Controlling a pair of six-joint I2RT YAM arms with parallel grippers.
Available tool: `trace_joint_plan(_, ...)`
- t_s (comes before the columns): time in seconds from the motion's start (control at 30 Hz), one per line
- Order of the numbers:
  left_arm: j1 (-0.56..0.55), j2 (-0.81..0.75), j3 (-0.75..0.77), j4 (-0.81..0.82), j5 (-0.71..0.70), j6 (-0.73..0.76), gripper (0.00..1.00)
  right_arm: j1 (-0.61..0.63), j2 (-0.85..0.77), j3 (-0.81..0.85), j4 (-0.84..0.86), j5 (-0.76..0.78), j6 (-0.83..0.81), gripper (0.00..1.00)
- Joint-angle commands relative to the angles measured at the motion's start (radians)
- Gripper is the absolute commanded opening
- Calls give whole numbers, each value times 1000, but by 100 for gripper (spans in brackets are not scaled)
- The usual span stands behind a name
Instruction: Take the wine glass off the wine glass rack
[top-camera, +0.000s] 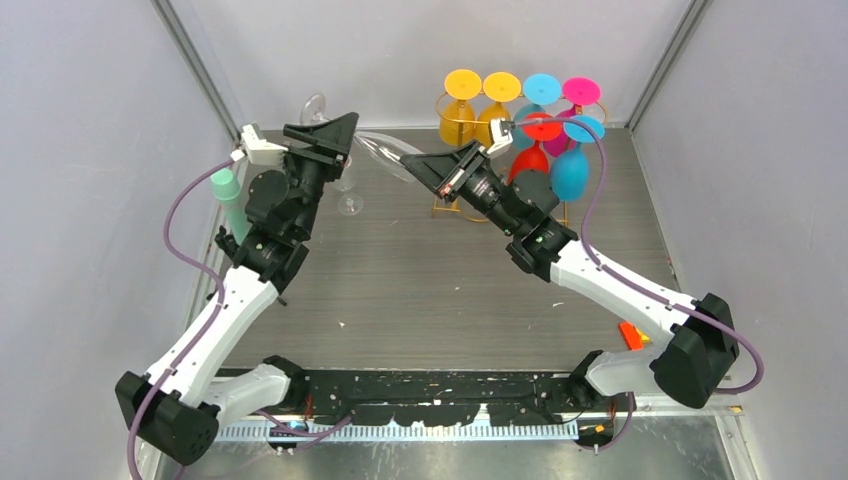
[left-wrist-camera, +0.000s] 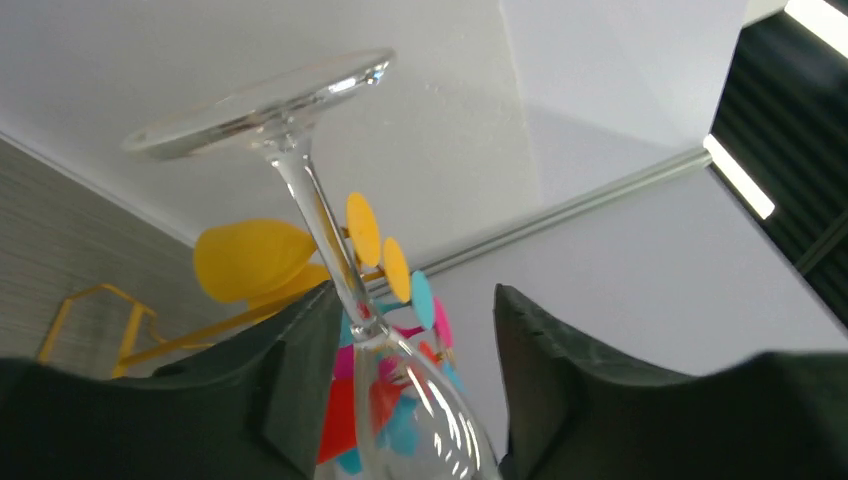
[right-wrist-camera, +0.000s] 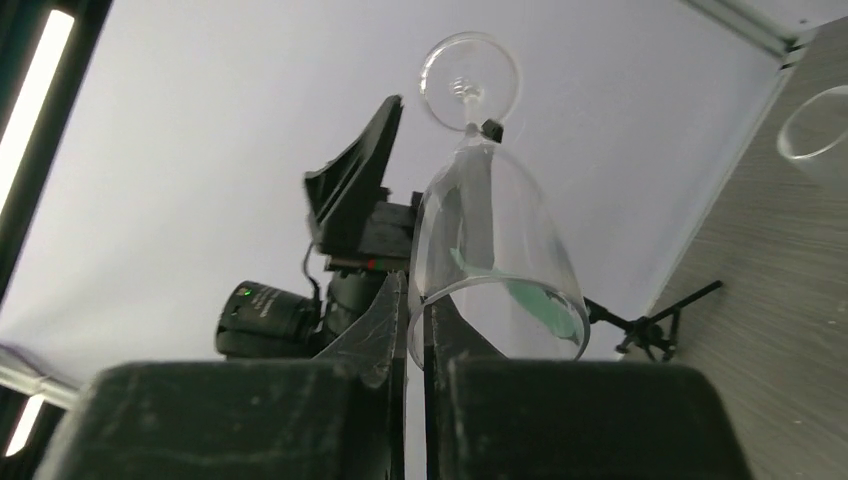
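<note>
Left hand (left-wrist-camera: 418, 305) parted, right hand (right-wrist-camera: 415, 300) pinched shut, facing each other.

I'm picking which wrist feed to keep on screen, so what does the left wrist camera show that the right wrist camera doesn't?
Only the left wrist view: coloured glasses on the gold rack, and how the left gripper has its fingers apart on either side of the clear wine glass stem. Only the right wrist view: the right gripper shut on that glass's rim, and a second clear glass at the right edge. Both: the same clear wine glass, its foot at the top of the picture.
</note>
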Motion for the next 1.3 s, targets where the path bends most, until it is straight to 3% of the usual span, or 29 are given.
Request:
trace_joint_plan(0.0,-10,-62,-10,-6,88,65,69,9,-13,57,-69,83,-151,0)
trace_joint_plan(0.1,-10,-88,-15,-69,127,82,96,12,-20,83,-120,112,-205,0)
trace_joint_plan(0.13,-10,-99,-15,-96,143,87,99,14,-24,89,-133,119,-231,0)
trace_joint_plan(0.33,-10,-190,-59,-219,227,147,100,14,-21,207,-357,166,-409,0)
trace_joint_plan(0.73,-10,-342,5,-518,257,613,100,38,110,637,-1118,99,-878,0)
trace_joint_plan(1.0,-10,-378,43,-653,171,726,100,86,368,927,-1531,219,-1070,0)
trace_joint_plan(1.27,-10,-463,9,-749,27,822,100,90,713,1267,-1728,232,-1115,0)
